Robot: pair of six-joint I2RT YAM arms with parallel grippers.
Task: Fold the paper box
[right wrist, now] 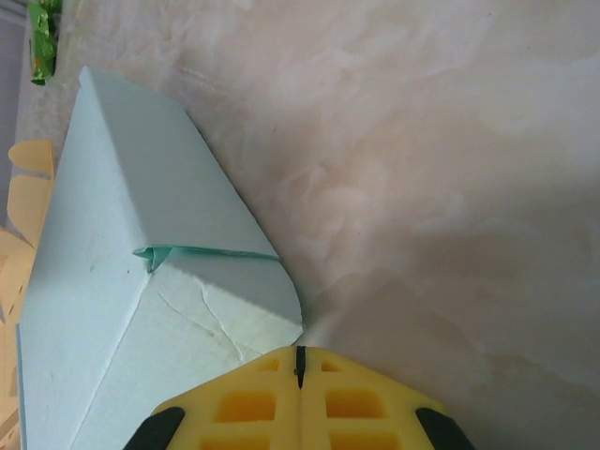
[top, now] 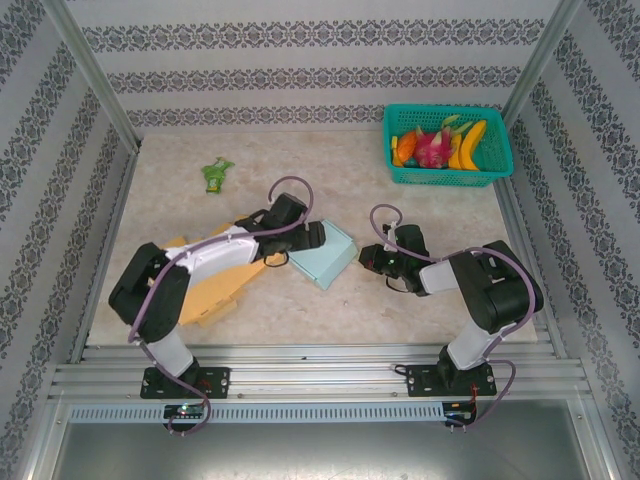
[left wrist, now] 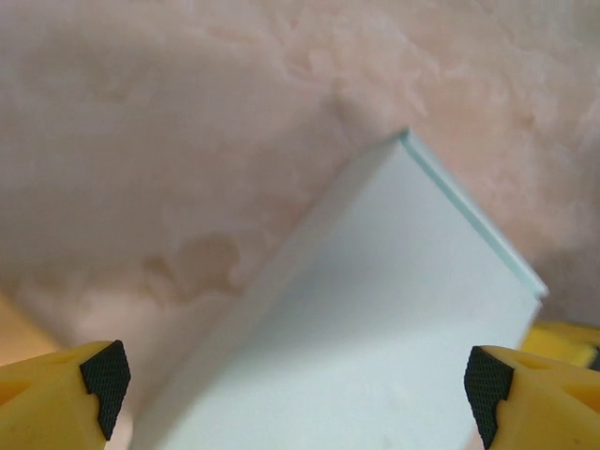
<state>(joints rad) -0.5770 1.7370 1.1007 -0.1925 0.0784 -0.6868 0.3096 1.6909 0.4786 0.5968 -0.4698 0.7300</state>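
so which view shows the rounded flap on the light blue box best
Right wrist: the flap and its crease sit close and sharp on the box. Top external shows the whole box small; left wrist shows a plain panel.

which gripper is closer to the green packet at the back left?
Left. The left gripper is over the light blue paper box, near-right of the green packet; the right gripper lies beyond the box, farther right.

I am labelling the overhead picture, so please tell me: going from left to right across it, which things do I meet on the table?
green packet → light blue paper box → right gripper → teal basket
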